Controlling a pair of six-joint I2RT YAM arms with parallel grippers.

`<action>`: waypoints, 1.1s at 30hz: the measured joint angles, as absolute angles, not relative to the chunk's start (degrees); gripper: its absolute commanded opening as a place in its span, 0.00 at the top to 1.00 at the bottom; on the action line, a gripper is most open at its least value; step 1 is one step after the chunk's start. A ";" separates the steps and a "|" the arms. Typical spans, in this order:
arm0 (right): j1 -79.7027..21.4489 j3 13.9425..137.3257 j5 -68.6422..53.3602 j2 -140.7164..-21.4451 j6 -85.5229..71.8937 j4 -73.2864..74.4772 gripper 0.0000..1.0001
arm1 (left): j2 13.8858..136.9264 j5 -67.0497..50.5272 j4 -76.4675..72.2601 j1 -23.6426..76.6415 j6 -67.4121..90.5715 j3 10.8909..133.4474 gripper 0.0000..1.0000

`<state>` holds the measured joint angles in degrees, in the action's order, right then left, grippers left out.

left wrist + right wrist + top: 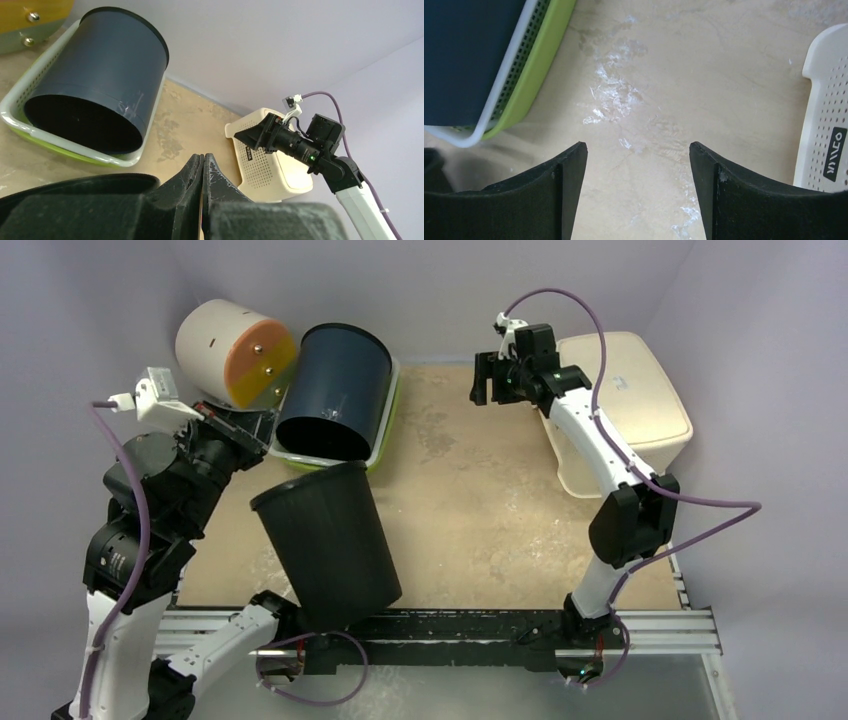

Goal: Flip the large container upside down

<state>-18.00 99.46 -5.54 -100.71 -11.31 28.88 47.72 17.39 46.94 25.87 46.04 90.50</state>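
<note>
A tall black container (pixel 325 545) stands at the near left of the table with its rimmed end up; its blurred rim shows in the left wrist view (pixel 75 185). A dark blue container (pixel 335 390) lies on its side in a green and white basket (pixel 385 430), its open mouth toward the near side; it also shows in the left wrist view (pixel 100 85). My left gripper (pixel 252 428) is shut and empty (pixel 202 165), between the basket and the black container's rim. My right gripper (pixel 487 388) is open and empty (pixel 638 150), above the bare table at the far middle.
A cream cylinder with an orange end (pixel 235 355) leans at the far left behind the basket. A cream perforated basket (pixel 625 410) lies upside down at the far right, under the right arm. The basket's green edge (pixel 531 75) lies left of the right fingers.
</note>
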 measured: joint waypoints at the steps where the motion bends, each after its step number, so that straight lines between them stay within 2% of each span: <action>1: -17.98 98.80 -5.58 -100.71 -11.33 28.88 0.22 | 47.66 17.28 46.68 25.89 46.15 89.91 1.00; 3: -17.98 97.89 -5.93 -100.60 -11.38 28.86 0.22 | 47.53 16.88 46.04 25.87 46.48 88.68 1.00; 4: -18.00 97.36 -6.26 -100.42 -11.42 28.86 0.23 | 47.44 16.62 45.80 25.89 46.54 87.94 0.94; 5: -18.00 96.92 -6.81 -100.14 -11.49 28.91 0.23 | 47.40 16.14 45.65 25.87 46.83 87.11 0.80; 6: -18.00 96.57 -7.20 -99.92 -11.62 28.91 0.23 | 47.42 15.55 45.58 25.87 46.96 86.35 0.71; 8: -18.00 96.16 -7.86 -99.44 -11.84 28.88 0.23 | 47.81 13.74 45.52 25.89 47.00 85.23 0.56; 11: -18.00 96.09 -8.82 -99.15 -11.99 28.80 0.23 | 48.84 10.41 45.47 25.87 46.41 84.34 0.44; 16: -18.00 96.09 -10.09 -99.15 -12.05 28.82 0.23 | 49.21 6.85 46.15 25.87 41.39 79.96 0.39; 23: -18.02 96.09 -11.90 -99.15 -11.97 29.32 0.24 | 49.63 5.72 47.44 25.87 34.81 73.43 0.39; 33: -19.79 96.23 -19.05 -99.15 -8.78 31.48 0.25 | 51.68 3.99 43.94 25.87 33.30 69.36 0.39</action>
